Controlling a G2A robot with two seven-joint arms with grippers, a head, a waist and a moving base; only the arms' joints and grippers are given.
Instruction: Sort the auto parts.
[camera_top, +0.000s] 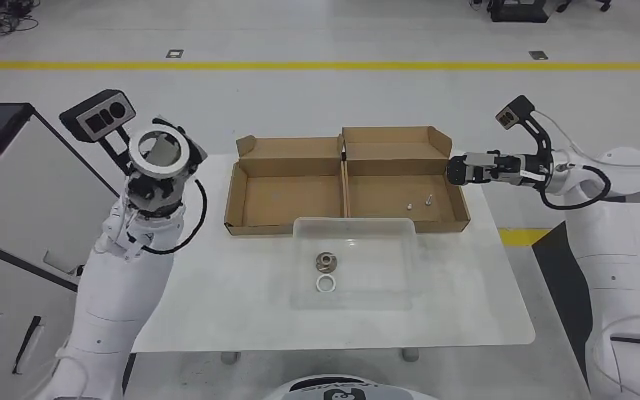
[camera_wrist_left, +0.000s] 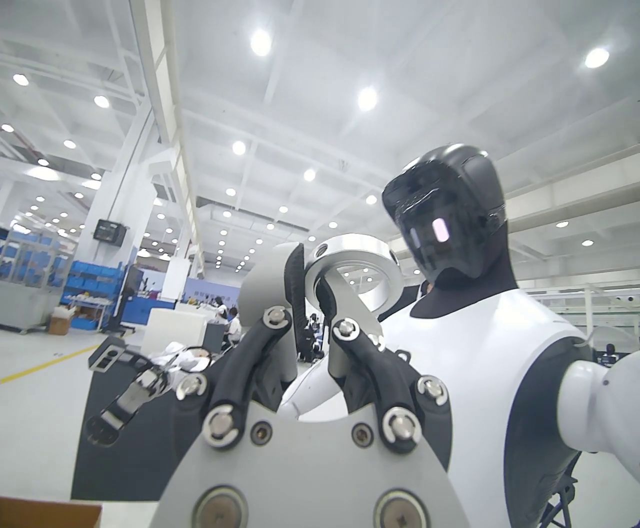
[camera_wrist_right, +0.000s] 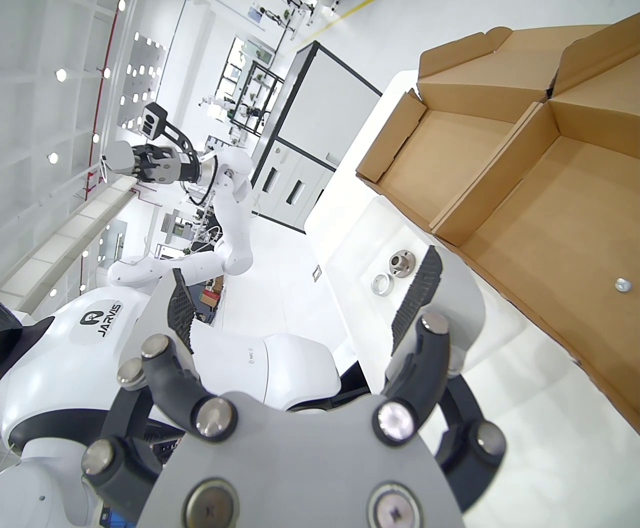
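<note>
Steel ring (camera_wrist_left: 361, 248) is sitting pinched in your left gripper (camera_wrist_left: 310, 280), high beyond the left edge of the tabletop (camera_top: 200, 310). Your right gripper (camera_wrist_right: 305, 272) is hovering, jaws spread, beside the right box (camera_top: 385, 195). You're probably mid-sort; the next move is calling for lowering the ring into the left box (camera_top: 285, 197).
</note>
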